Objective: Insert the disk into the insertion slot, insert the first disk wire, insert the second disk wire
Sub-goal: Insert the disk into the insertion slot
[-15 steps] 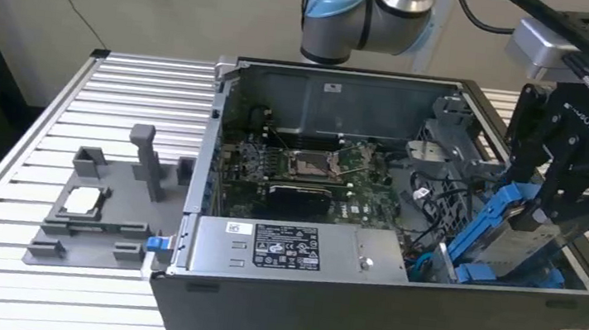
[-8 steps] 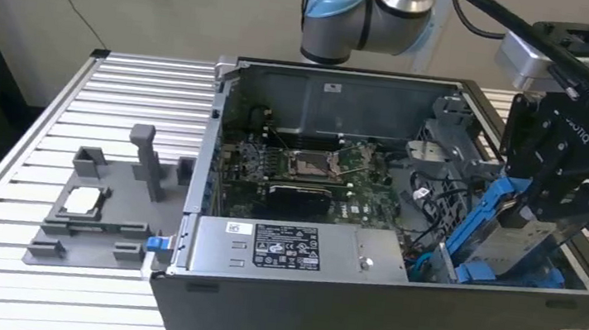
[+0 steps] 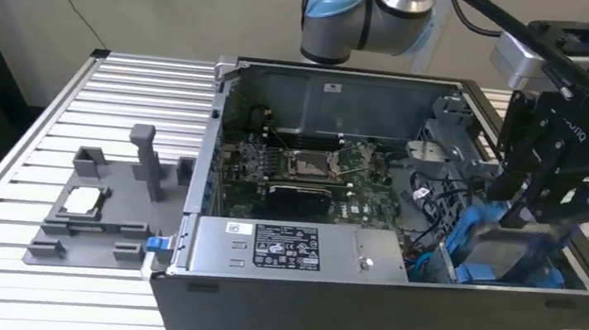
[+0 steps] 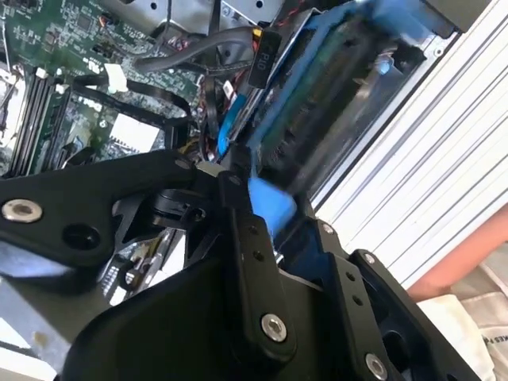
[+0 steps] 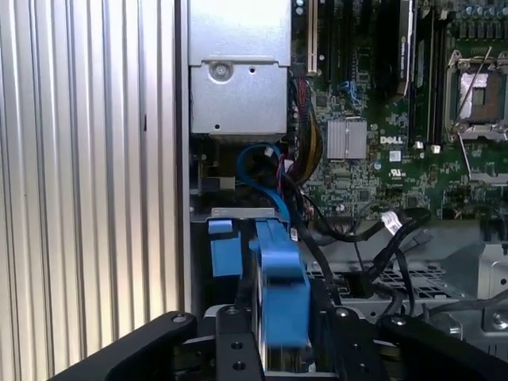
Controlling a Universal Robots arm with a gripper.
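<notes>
Soft even light is washing the ribbed table (image 3: 137,89) pale, the case (image 3: 367,306) interior is sitting dimmer, and the disk (image 4: 317,103) is smearing into motion blur.

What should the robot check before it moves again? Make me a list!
1. Is the tool gripping the disk? Ok, the blue frame is clamped in it.
2. Is the disk lined up with the insertion slot? Cannot tell, the tool hides the fit.
3. Are the black wires away from the disk? Not ok, they run close beside it.
4. Is the power-supply box apart from the disk? Ok.
</notes>
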